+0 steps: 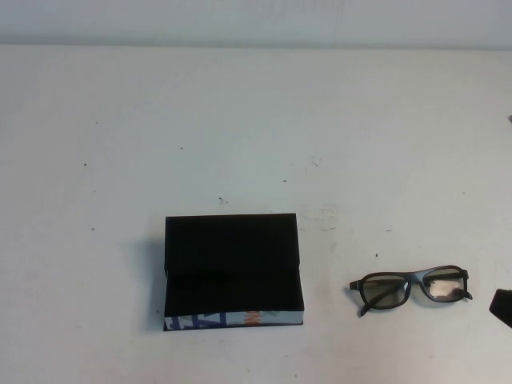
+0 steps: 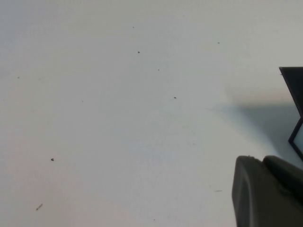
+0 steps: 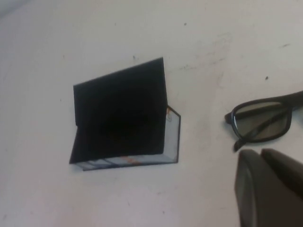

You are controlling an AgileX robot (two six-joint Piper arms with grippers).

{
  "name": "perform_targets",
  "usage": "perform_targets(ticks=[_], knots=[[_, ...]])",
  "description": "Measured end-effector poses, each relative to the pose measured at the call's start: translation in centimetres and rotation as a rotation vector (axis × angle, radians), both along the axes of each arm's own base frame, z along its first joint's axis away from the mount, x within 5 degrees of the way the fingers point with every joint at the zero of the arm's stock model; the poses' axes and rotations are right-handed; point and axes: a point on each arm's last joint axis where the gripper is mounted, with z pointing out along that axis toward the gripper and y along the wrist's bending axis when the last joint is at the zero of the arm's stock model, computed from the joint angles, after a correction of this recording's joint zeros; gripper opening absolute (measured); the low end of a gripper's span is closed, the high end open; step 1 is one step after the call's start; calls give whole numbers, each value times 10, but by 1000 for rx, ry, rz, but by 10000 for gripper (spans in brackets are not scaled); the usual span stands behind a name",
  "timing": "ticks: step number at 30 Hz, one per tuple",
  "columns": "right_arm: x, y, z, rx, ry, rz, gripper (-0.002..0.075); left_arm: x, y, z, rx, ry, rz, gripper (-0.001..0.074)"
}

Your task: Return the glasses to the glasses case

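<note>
High view has the glasses case sitting open near the middle of the desk, flap lid up at the back, white printed side facing me, and the glasses lying well apart from it off to my right, arms seemingly folded, lenses facing up-ish. My right claw is clenched shut and empty, moving just beside the glasses at the desk's right edge; only a dark corner of it shows from above. Left claw hovers over bare desk to the left of the case, and it's closed. What worries me: that frame is thin and lies flat, so if I come down without opening wide first I'd just shove it across the desk. A pinch on a lens could slip or smudge. And the case looks light, so a clumsy drop-in could knock it or tip the flap closed.
</note>
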Motion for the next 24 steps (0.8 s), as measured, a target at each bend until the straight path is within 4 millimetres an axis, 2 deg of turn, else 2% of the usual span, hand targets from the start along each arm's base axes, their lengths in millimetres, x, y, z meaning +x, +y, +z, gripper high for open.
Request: perform_targets(ticks=[6,9,16,20,24], knots=[[34,-1,12,-114,101,133,-13,0,0,0,0,0,0,-1],[48,5,25,-219,93,230,-13,0,0,0,0,0,0,-1],[69,49,45,-579,-41,571,-13,0,0,0,0,0,0,-1],[78,76,43,-734,-62,756,-13,0,0,0,0,0,0,-1],[98,88,32,-896,-10,935,-11,0,0,0,0,0,0,-1]])
